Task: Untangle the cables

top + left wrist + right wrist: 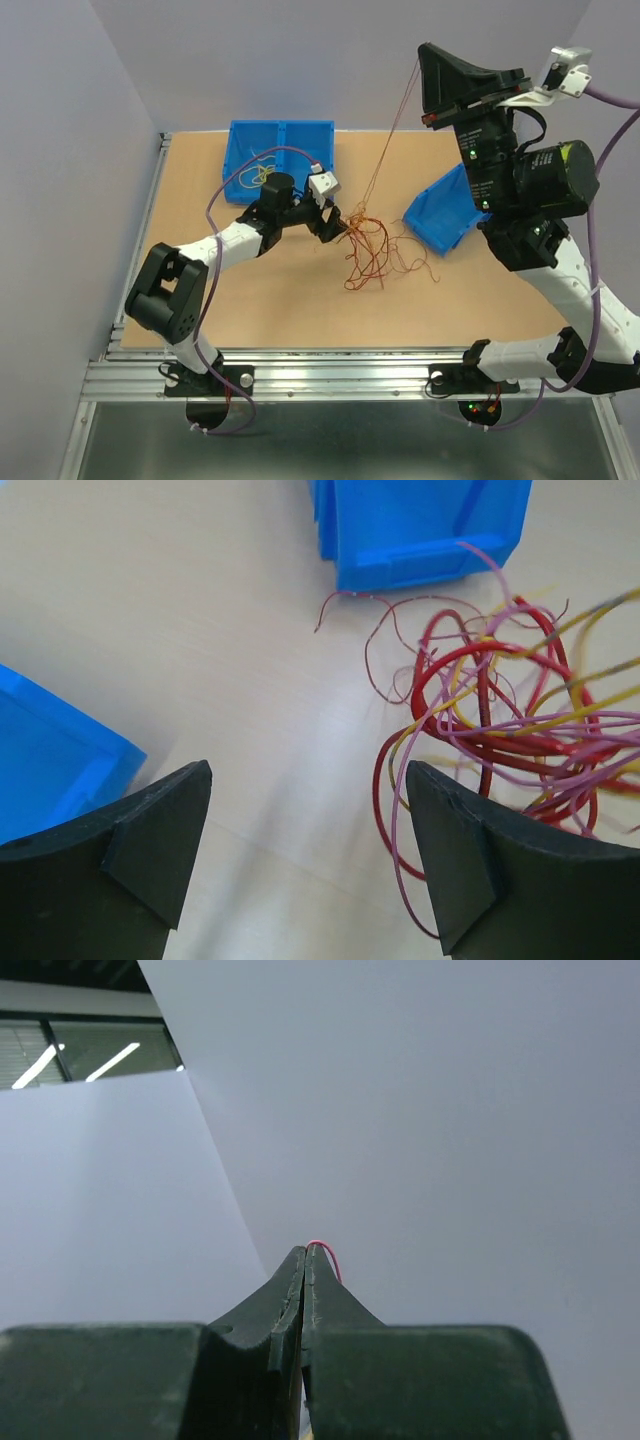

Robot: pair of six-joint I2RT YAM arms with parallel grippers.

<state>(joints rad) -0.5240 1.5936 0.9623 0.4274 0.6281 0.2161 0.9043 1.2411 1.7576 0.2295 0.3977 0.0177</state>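
The cables [370, 250] hang as a loose tangle of thin red, yellow and pink wires above the wooden table [260, 300]. My left gripper [335, 222] sits low at the tangle's left edge. In the left wrist view it [308, 775] is open, with bare table between the fingers and the cables [500, 700] looping around and behind the right finger [470, 850]. My right gripper [424, 62] is raised high at the back, shut on a thin cable from which two strands run taut down to the tangle. The right wrist view shows the shut gripper [305, 1252] pinching a pink cable [330, 1256].
A blue bin [300, 135] stands at the back left with a yellow wire coiled inside. A second blue bin [445, 210] lies tipped just right of the tangle. Both bins show in the left wrist view, one ahead [420, 530], one at the left [50, 750].
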